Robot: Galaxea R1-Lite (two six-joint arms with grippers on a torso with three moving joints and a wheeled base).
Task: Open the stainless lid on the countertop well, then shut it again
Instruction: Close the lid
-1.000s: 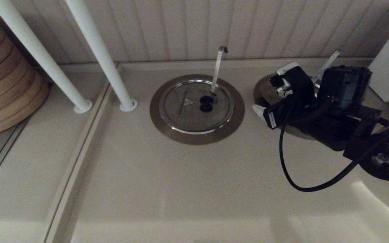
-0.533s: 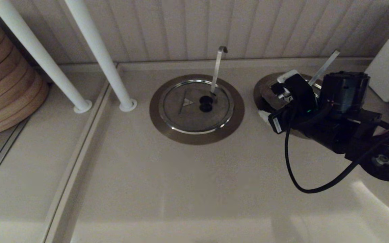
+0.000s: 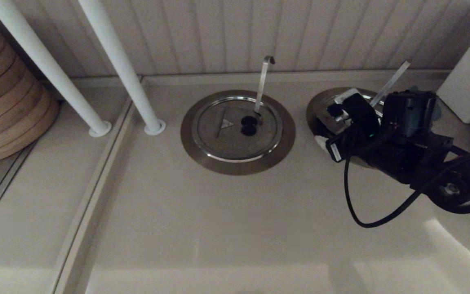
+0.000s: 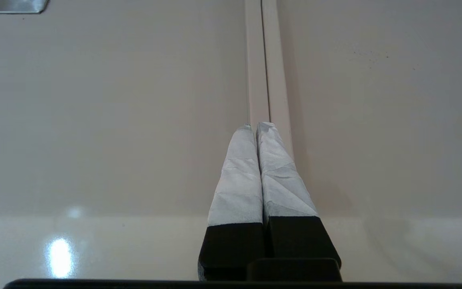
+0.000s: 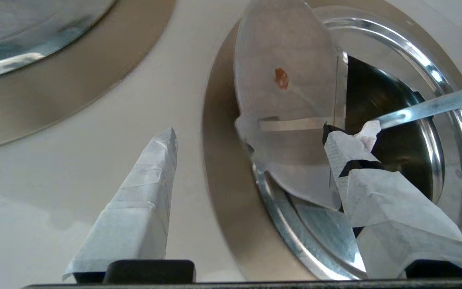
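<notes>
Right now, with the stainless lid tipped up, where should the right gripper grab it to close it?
Probably the black knob at the stainless lid's raised edge, approached from the countertop well's open side; the flap is thin, and the open right gripper straddles it.

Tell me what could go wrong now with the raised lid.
The stainless lid stands raised over the countertop well, but the right gripper is open, only one finger at its edge: it may slam shut. That finger is near the ladle handle and could knock it. The left gripper idles, shut.
</notes>
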